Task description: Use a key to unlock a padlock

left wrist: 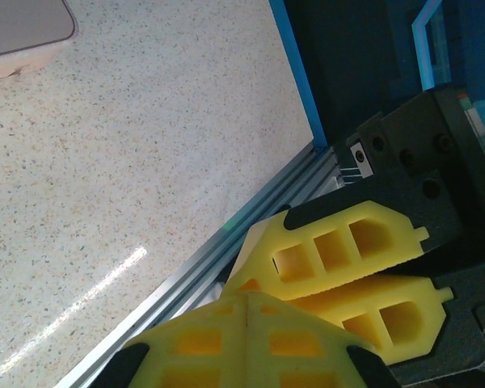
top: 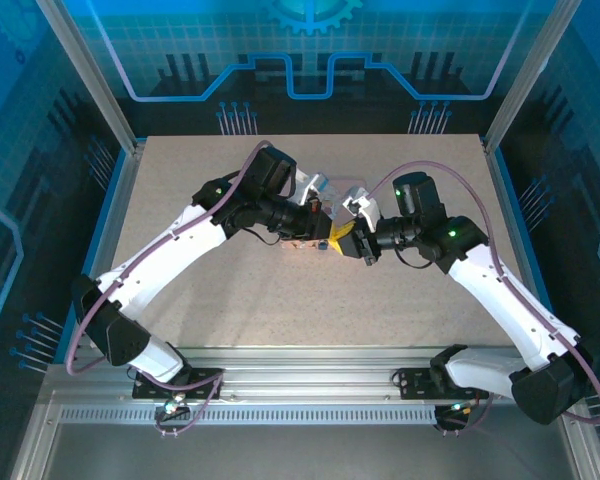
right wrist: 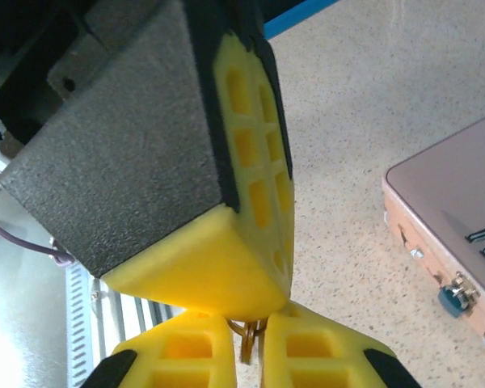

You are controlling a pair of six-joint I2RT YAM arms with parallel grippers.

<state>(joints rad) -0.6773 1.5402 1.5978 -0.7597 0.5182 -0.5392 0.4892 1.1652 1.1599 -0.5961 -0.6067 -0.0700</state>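
Jaws of my right gripper [right wrist: 246, 357] are closing on the tiny brownish metal key [right wrist: 247, 338], well apart from the small dark metal padlock [right wrist: 455, 296] on the pink rectangular box [right wrist: 453, 186] front; my left gripper [left wrist: 246, 314], pressed shut, crowds it. A tug from either could, I judge, twist the key loose before it reaches the box.

Right end effector [right wrist: 249, 349] closing on perhaps the key [right wrist: 244, 333], left end effector [right wrist: 263, 293] pressed above, padlock [right wrist: 453, 297] on box [right wrist: 449, 190]

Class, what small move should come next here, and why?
Probably squeeze the right pincer onto the key ring between its fingers, just under the tip of the shut left pincer, to secure the handover; the padlock on the pink box sits untouched.
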